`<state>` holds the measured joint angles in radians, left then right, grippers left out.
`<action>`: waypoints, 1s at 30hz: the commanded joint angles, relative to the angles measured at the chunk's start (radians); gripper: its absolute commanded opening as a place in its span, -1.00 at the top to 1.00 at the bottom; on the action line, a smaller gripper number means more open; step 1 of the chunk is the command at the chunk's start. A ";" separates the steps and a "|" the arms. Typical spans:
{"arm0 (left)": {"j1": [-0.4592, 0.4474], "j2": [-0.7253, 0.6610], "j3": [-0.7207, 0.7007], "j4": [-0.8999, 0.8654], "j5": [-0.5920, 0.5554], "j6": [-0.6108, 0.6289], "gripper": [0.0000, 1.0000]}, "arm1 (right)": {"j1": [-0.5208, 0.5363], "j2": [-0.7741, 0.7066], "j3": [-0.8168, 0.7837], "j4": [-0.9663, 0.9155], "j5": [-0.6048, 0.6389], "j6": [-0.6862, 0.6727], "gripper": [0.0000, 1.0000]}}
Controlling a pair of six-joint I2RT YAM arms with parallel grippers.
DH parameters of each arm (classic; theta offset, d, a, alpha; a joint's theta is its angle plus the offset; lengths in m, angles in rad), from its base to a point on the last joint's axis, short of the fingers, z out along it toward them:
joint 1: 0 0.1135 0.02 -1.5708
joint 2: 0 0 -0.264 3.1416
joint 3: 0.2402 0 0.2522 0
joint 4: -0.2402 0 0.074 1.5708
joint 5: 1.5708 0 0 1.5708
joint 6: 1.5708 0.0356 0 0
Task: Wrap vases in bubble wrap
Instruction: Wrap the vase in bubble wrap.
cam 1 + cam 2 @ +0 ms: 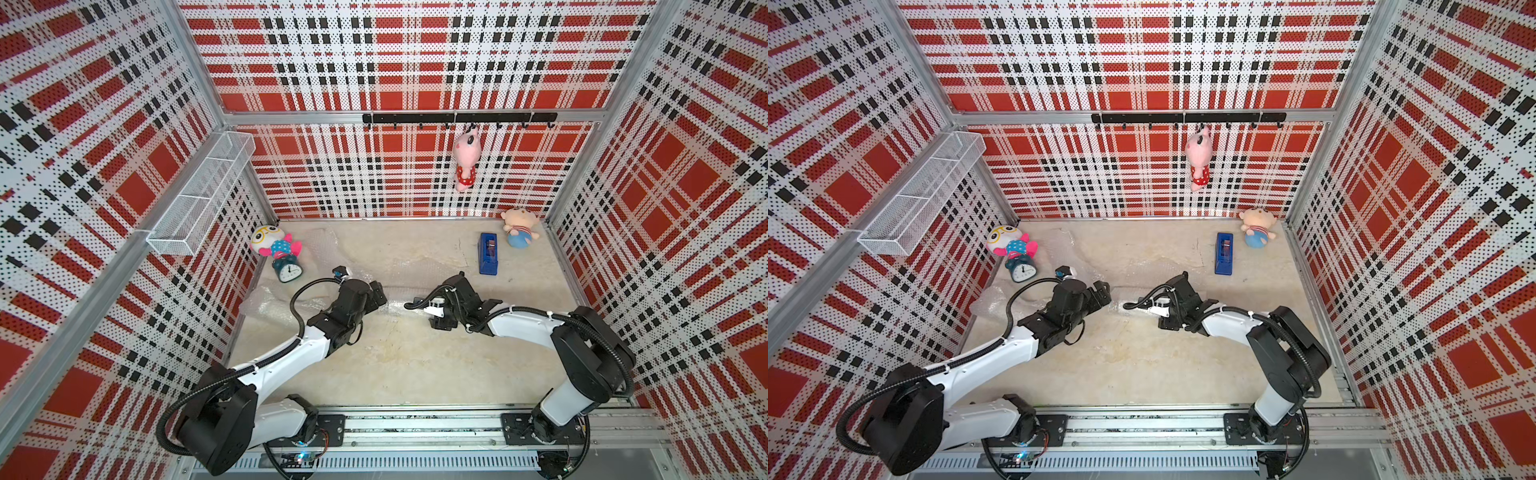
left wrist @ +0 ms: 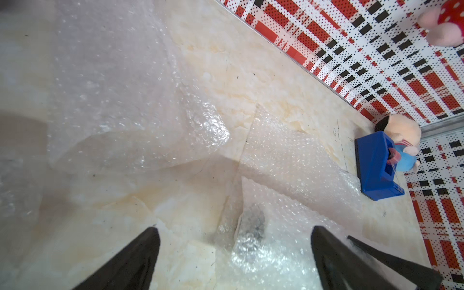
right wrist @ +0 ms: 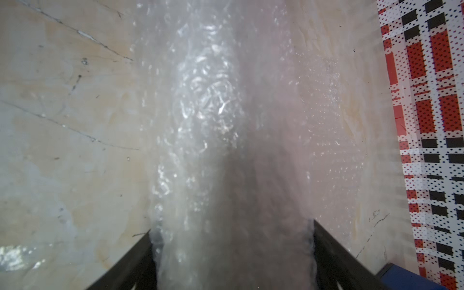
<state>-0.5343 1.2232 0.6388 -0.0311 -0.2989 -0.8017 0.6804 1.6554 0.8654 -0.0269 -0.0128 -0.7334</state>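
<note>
While hovering low mid-table, left gripper [image 2: 234, 227]: jaws standing wide apart, holding nothing
wrap [image 1: 395, 309]: lying rolled mid-table, running between both grippers
right gripper [image 3: 231, 226]: jaws flanking rolled wrap, touching both sides; can't tell if clamping

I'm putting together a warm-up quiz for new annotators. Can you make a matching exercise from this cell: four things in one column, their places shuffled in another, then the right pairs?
1. pink plush
2. tape dispenser
3. alarm clock
4. wire basket

a. fixed to the left wall
b. on the table, by the glasses-wearing plush
c. hanging from the hook rail
d. on the table, beside the baby doll

Pairs: 1-c; 2-d; 3-b; 4-a
</note>
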 commanded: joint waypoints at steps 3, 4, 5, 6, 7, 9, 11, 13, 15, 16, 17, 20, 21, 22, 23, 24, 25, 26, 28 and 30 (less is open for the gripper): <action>0.031 -0.027 -0.040 -0.013 0.013 0.013 -0.96 | 0.058 0.078 0.068 -0.189 -0.005 0.209 -0.55; 0.031 -0.027 -0.043 -0.012 0.017 0.013 -0.96 | 0.067 0.088 0.081 -0.204 0.002 0.246 -0.55; 0.031 -0.022 -0.048 -0.006 0.021 0.011 -0.96 | 0.075 0.097 0.094 -0.222 0.006 0.281 -0.55; 0.031 -0.020 -0.054 0.005 0.034 0.008 -0.96 | 0.084 0.105 0.104 -0.236 0.007 0.320 -0.54; 0.030 -0.014 -0.062 0.015 0.046 0.003 -0.96 | 0.091 0.112 0.112 -0.243 0.008 0.361 -0.53; 0.027 -0.002 -0.073 0.038 0.072 -0.004 -0.95 | 0.107 0.122 0.117 -0.246 0.010 0.426 -0.51; 0.018 0.013 -0.083 0.072 0.100 -0.007 -0.95 | 0.119 0.129 0.125 -0.252 0.004 0.506 -0.47; -0.003 0.030 -0.079 0.096 0.114 -0.010 -0.95 | 0.119 0.132 0.124 -0.250 -0.028 0.602 -0.44; -0.019 0.047 -0.073 0.130 0.133 -0.009 -0.95 | 0.119 0.135 0.117 -0.241 -0.067 0.679 -0.42; -0.024 0.060 -0.068 0.140 0.140 -0.013 -0.95 | 0.119 0.136 0.110 -0.234 -0.087 0.716 -0.41; -0.027 0.069 -0.064 0.150 0.146 -0.016 -0.95 | 0.120 0.136 0.104 -0.225 -0.101 0.741 -0.40; -0.034 0.105 -0.050 0.173 0.157 -0.017 -0.95 | 0.120 0.129 0.079 -0.190 -0.136 0.816 -0.38; -0.035 0.119 -0.044 0.183 0.163 -0.017 -0.95 | 0.120 0.130 0.077 -0.185 -0.144 0.841 -0.38; -0.036 0.134 -0.037 0.190 0.169 -0.016 -0.95 | 0.120 0.132 0.075 -0.179 -0.155 0.869 -0.38; -0.039 0.149 -0.029 0.193 0.170 -0.015 -0.95 | 0.120 0.130 0.074 -0.173 -0.170 0.895 -0.38; -0.042 0.165 -0.016 0.195 0.173 -0.011 -0.96 | 0.120 0.132 0.071 -0.165 -0.184 0.929 -0.37; -0.043 0.184 -0.004 0.195 0.179 -0.006 -0.96 | 0.120 0.134 0.068 -0.151 -0.205 0.967 -0.36; -0.044 0.202 0.007 0.196 0.181 -0.004 -0.96 | 0.120 0.137 0.064 -0.134 -0.228 0.999 -0.36; -0.044 0.232 0.022 0.206 0.187 -0.004 -0.97 | 0.120 0.142 0.047 -0.086 -0.276 1.072 -0.35; -0.044 0.257 0.031 0.219 0.197 -0.005 -0.97 | 0.115 0.143 0.016 -0.015 -0.327 1.150 -0.32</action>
<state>-0.5732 1.4521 0.6392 0.1429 -0.1268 -0.8112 0.7773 1.7393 0.9539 -0.0269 -0.1619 0.2363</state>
